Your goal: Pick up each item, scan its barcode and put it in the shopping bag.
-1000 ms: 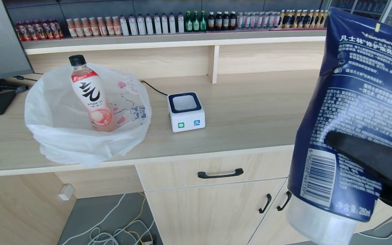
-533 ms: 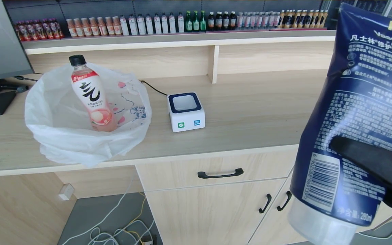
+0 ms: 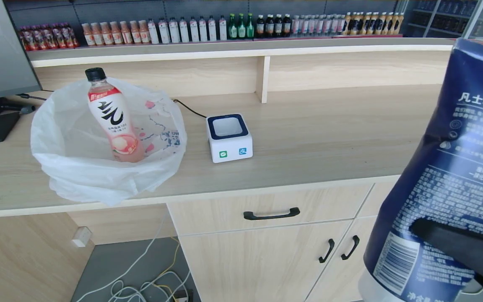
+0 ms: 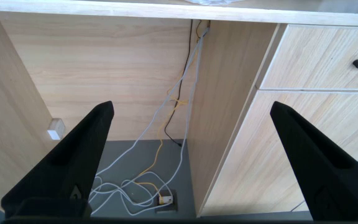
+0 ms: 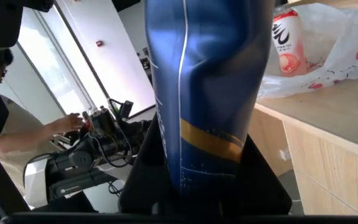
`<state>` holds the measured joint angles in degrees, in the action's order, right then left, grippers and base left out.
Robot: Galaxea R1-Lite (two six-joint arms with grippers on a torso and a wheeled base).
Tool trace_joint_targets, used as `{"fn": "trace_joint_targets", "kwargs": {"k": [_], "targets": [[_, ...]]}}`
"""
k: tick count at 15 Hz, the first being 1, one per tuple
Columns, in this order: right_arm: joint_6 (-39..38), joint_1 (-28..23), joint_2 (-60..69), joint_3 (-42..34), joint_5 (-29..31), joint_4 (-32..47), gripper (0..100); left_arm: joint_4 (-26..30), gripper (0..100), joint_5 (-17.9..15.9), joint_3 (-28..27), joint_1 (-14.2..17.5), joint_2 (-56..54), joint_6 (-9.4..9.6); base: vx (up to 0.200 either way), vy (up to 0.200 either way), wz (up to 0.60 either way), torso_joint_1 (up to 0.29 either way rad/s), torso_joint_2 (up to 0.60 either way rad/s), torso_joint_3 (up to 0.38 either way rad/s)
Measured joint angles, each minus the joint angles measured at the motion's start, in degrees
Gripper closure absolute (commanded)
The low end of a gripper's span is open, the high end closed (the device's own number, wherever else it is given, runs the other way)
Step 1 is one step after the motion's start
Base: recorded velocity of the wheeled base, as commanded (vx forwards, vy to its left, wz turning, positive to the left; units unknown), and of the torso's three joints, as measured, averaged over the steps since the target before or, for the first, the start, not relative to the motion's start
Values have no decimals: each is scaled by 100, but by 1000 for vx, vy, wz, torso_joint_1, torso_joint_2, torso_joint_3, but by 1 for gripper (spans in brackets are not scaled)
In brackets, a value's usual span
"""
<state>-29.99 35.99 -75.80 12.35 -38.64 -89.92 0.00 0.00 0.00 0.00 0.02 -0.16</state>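
1. Blue tube [image 3: 447,167] pinched in the right claw [image 5: 205,177], one black finger pressed on each side just above its cap end. The arm holds it up well to the right of the scanner [image 3: 229,137], out past the front edge of the surface [image 3: 308,138].
2. Left claw [image 4: 191,109] hangs about level with the scanner, fingers spread wide around nothing, facing the open bay under the surface where cables lie on the floor.
3. Compared with half a second ago, the tube has dropped and slid farther right, away from the scanner. Its barcode now sits near the bottom of the head view.
4. Long axis is near upright but tilted. The pale cap end is down, and the flat crimped end is up and leaning away from the scanner. The barcode side faces the head camera.
5. Left of the scanner, the white shopping bag [image 3: 78,167] sits on the surface with a pink bottle [image 3: 113,117] standing inside, slightly tilted.
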Motion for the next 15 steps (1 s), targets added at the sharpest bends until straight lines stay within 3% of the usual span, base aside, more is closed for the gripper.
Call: {"fn": "trace_joint_targets", "kwargs": {"k": [4, 9, 12, 15], "targets": [[330, -521, 293, -128, 0, -5, 100, 0, 0, 0, 0, 0, 0, 0, 0, 0, 0, 0, 0, 0], [703, -1688, 581, -262, 0, -5, 100, 0, 0, 0, 0, 0, 0, 0, 0, 0, 0, 0, 0, 0], [1193, -2425, 389, -325, 13, -5, 100, 0, 0, 0, 0, 0, 0, 6, 0, 0, 0, 0, 0, 0], [1684, -2797, -105, -238, 28, 1, 100, 0, 0, -2, 0, -5, 0, 11, 0, 0, 0, 0, 0, 0]]}}
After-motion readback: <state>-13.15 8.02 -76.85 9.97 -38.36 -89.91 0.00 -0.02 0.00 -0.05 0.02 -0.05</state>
